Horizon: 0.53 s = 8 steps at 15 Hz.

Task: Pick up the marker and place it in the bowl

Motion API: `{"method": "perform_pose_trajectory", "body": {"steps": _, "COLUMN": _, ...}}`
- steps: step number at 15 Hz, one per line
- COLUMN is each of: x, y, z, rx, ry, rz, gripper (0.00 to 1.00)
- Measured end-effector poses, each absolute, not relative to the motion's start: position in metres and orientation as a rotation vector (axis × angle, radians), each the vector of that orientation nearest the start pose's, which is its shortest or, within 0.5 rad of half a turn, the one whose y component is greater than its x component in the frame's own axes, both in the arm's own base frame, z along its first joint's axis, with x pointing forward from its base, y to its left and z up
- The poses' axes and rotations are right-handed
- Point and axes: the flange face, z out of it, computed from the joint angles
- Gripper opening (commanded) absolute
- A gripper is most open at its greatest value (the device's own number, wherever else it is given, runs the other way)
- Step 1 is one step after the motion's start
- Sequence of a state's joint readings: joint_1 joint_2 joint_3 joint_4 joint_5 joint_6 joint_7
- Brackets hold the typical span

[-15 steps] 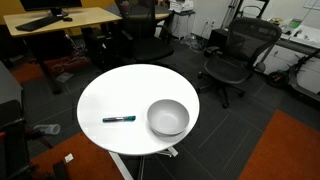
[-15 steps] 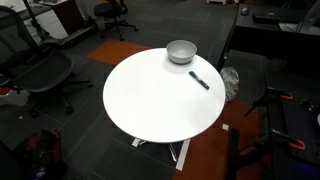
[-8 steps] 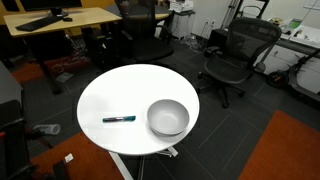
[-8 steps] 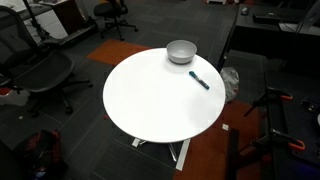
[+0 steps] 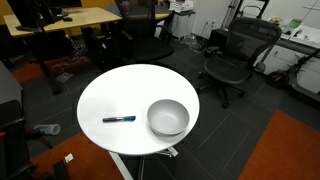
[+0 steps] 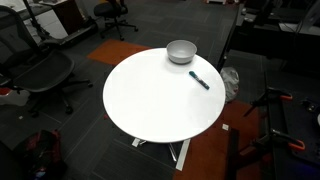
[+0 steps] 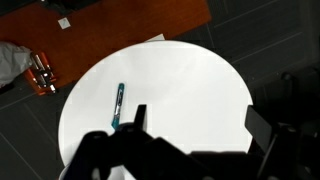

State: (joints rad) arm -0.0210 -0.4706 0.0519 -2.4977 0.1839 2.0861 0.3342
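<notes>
The marker point(image 5: 119, 119), teal-blue with a black end, lies flat on the round white table point(image 5: 120, 85), just beside the grey-white bowl point(image 5: 168, 117) and apart from it. Both also show in an exterior view, the marker point(image 6: 199, 80) in front of the bowl point(image 6: 181, 51) near the table's far edge. In the wrist view the marker point(image 7: 120, 105) lies left of my gripper point(image 7: 198, 125), which is open, empty and high above the table point(image 7: 180, 80). The bowl is only partly visible in the wrist view. The gripper shows in an exterior view.
Black office chairs point(image 5: 235, 55) stand behind the table, next to a wooden desk point(image 5: 60, 18). Another chair point(image 6: 40, 70) stands beside the table. Orange carpet point(image 7: 130, 25) lies beyond the table's edge. The floor around is dark.
The marker and the bowl have not moved. A dark shape now shows over the desk at the top left edge of an exterior view.
</notes>
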Motion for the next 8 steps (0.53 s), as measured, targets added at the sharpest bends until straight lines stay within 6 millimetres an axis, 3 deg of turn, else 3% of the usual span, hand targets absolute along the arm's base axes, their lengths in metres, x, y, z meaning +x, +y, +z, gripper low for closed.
{"method": "perform_pose_trajectory", "body": {"steps": 8, "x": 0.423, "y": -0.013, "z": 0.399, "rx": -2.884, "ry": 0.823, "rz": -0.137, "gripper": 1.00}}
